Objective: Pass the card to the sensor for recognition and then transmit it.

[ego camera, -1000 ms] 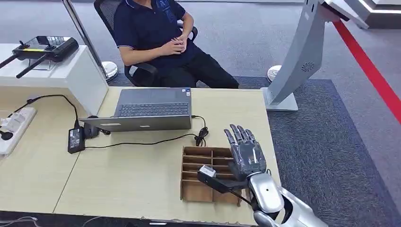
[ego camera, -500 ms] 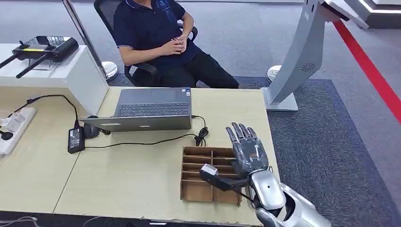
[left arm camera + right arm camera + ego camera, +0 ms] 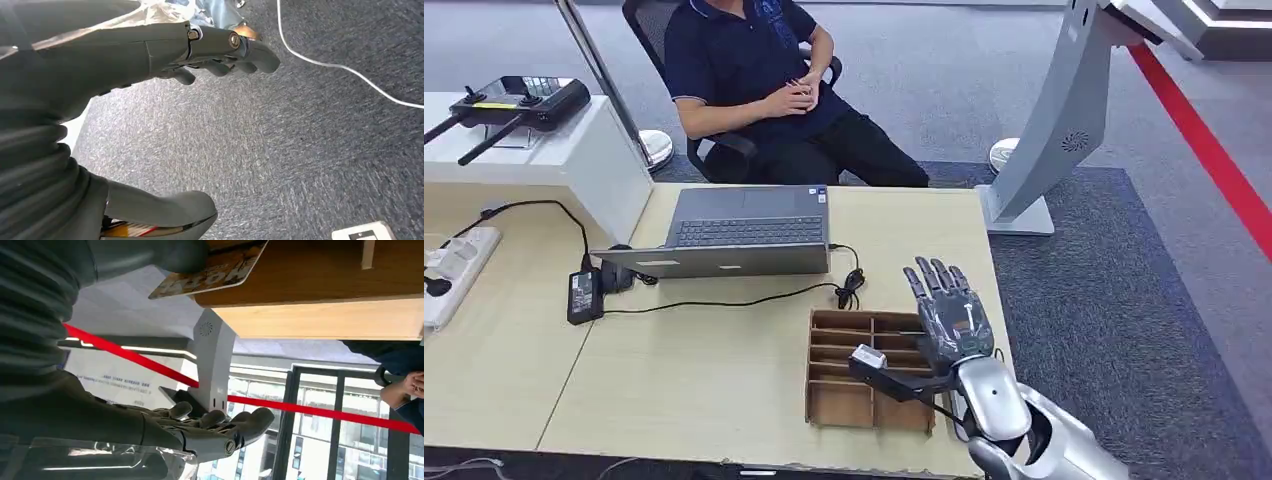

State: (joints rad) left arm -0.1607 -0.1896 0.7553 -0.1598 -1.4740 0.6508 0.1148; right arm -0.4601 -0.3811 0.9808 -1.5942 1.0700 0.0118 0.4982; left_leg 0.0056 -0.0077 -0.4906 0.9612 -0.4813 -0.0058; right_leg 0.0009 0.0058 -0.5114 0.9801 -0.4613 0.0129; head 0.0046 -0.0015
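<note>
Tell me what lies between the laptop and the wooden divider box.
In the head view, a black cable with a coiled bundle crosses the table between the laptop and the box.

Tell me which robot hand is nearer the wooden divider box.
The right robot hand is nearer, directly over the wooden divider box on the desk. The left robot hand hangs over grey carpet.

Matt wooden tray point(image 3: 829, 398), glossy card point(image 3: 210, 277)
</note>
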